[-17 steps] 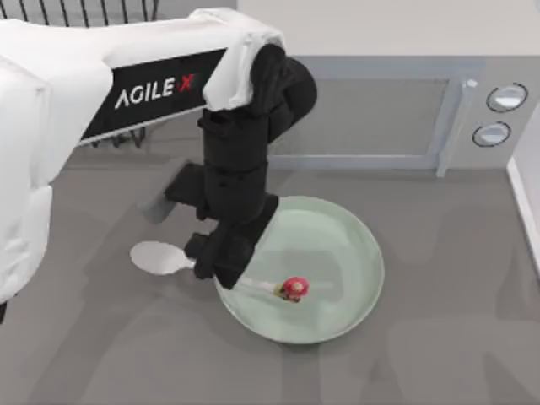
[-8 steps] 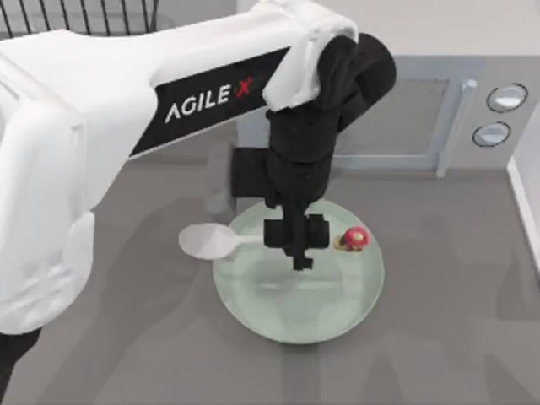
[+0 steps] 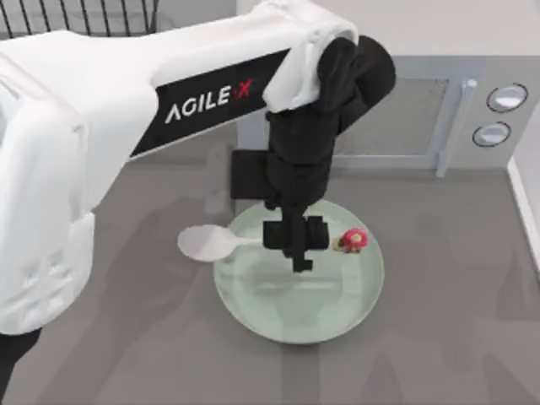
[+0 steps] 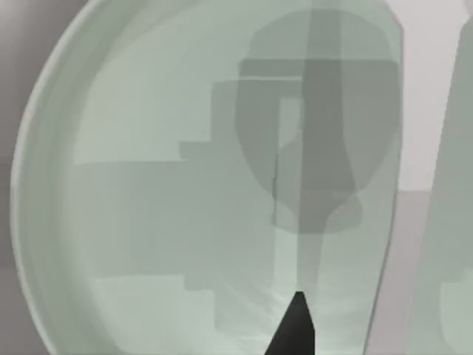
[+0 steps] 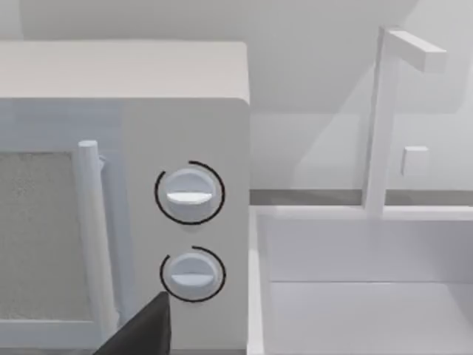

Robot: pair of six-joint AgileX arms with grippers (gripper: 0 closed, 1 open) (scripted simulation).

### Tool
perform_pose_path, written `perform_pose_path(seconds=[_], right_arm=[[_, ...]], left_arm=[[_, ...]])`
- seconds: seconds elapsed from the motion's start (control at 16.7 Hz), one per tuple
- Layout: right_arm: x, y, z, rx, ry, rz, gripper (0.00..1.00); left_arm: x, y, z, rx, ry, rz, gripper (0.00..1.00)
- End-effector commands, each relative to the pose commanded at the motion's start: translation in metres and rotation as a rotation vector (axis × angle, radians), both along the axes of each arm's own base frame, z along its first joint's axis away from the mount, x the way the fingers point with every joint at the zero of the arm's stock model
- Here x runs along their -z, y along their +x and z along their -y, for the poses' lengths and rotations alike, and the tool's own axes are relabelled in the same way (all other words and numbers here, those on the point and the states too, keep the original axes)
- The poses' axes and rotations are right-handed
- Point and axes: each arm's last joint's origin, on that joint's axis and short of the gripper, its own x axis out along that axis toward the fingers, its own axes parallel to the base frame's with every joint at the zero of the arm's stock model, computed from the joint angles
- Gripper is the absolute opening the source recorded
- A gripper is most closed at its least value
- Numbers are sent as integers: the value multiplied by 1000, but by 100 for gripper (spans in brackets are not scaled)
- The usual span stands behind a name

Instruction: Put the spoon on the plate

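Left gripper (image 3: 301, 253) hangs above the plate (image 3: 337, 312), fingers pinching the spoon (image 3: 207, 243) by its handle; nothing has shifted in the last half second. Spoon bowl juts past the plate's rim at 9 o'clock, handle end showing to the right of the gripper. Red mushroom at 3 o'clock of the gripper is the spoon's handle end, over the plate. Right gripper faces the microwave (image 5: 126, 214); its spread I cannot tell.

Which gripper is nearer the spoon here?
Left. The left gripper is over the plate, at the handle end of the spoon. The right gripper is off by the microwave.
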Motion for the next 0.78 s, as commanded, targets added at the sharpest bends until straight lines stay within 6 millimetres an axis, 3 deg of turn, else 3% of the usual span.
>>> perform_pose_path(seconds=[0.78], right_arm=[[0, 0, 0, 0, 0, 0, 100]], left_arm=[[27, -15, -21, -36, 59, -143, 0]])
